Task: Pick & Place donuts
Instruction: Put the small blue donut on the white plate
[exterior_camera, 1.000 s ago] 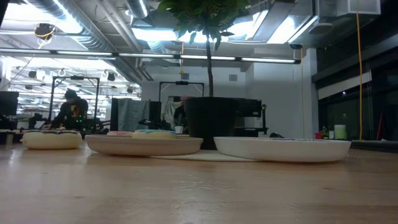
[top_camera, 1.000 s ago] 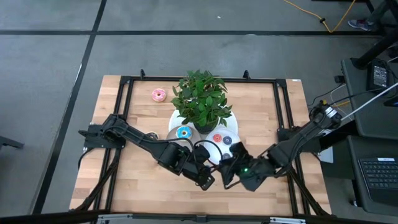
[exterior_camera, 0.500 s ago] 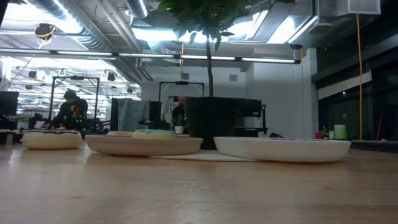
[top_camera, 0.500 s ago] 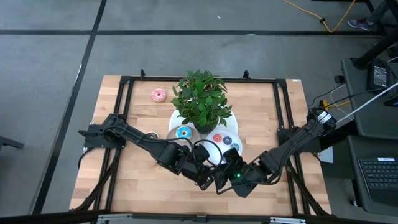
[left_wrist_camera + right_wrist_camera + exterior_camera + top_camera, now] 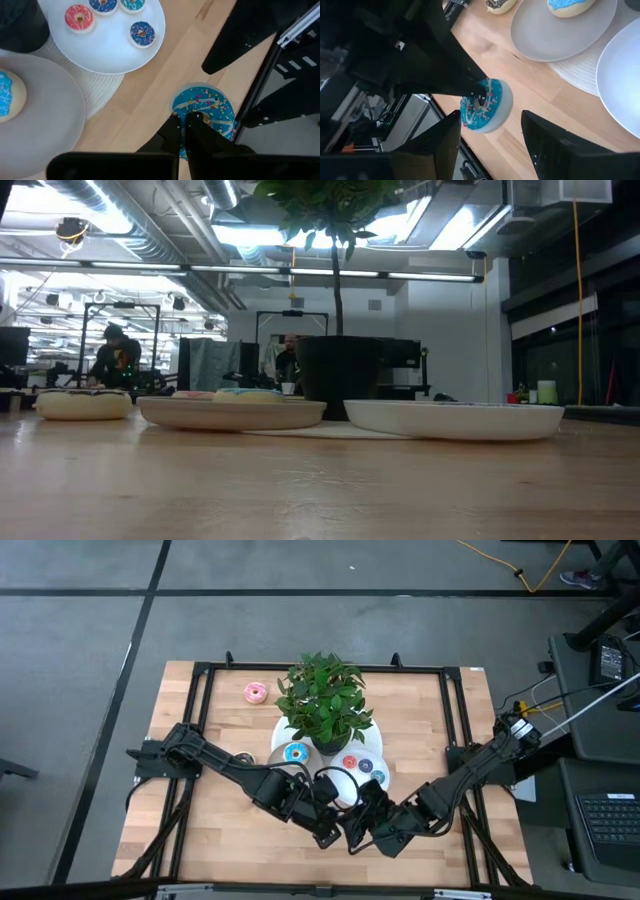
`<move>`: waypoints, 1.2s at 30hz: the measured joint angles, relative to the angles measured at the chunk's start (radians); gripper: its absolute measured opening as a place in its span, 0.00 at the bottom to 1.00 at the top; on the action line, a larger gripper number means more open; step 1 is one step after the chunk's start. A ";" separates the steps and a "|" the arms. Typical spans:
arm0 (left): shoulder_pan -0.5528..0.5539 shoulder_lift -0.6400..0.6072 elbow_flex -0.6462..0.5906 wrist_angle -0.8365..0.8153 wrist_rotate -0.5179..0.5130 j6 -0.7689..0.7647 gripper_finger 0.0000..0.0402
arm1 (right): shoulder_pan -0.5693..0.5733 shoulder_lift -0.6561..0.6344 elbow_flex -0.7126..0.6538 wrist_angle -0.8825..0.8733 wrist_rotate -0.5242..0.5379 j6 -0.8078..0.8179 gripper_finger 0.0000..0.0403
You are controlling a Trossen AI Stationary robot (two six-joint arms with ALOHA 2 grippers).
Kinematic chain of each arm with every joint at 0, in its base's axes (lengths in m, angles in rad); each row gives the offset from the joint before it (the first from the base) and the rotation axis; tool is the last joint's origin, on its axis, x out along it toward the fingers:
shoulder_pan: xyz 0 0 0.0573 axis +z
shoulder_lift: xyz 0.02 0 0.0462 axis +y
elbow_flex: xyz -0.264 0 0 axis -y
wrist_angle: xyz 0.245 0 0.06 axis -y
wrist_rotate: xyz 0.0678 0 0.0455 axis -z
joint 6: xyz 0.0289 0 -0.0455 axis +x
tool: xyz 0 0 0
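The table (image 5: 420,730) is viewed from straight above; level across it, plates (image 5: 230,412) are seen. Close downward wrist views share the sprinkled blue donut (image 5: 204,112).

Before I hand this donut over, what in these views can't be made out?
- High view: the held blue donut is hidden under both grippers, left gripper and right gripper.
- Low view: neither arm shows; the plates are seen edge-on, so what lies on them is mostly hidden.
- Left wrist view: the blue donut is partly covered by that arm's shut fingers.
- Right wrist view: the white plate is cut off by the edge.
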 joint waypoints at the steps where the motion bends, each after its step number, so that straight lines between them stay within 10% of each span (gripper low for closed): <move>1: 0.000 0.000 0.000 0.001 0.000 0.013 0.02 | -0.001 0.000 0.000 0.004 0.000 -0.002 0.52; 17: 0.000 0.001 0.000 0.033 -0.035 0.103 0.02 | -0.001 0.000 -0.007 0.017 -0.008 -0.002 0.50; 36: 0.000 0.001 0.000 0.034 -0.016 0.076 0.09 | -0.001 0.000 -0.008 0.015 -0.008 -0.025 0.10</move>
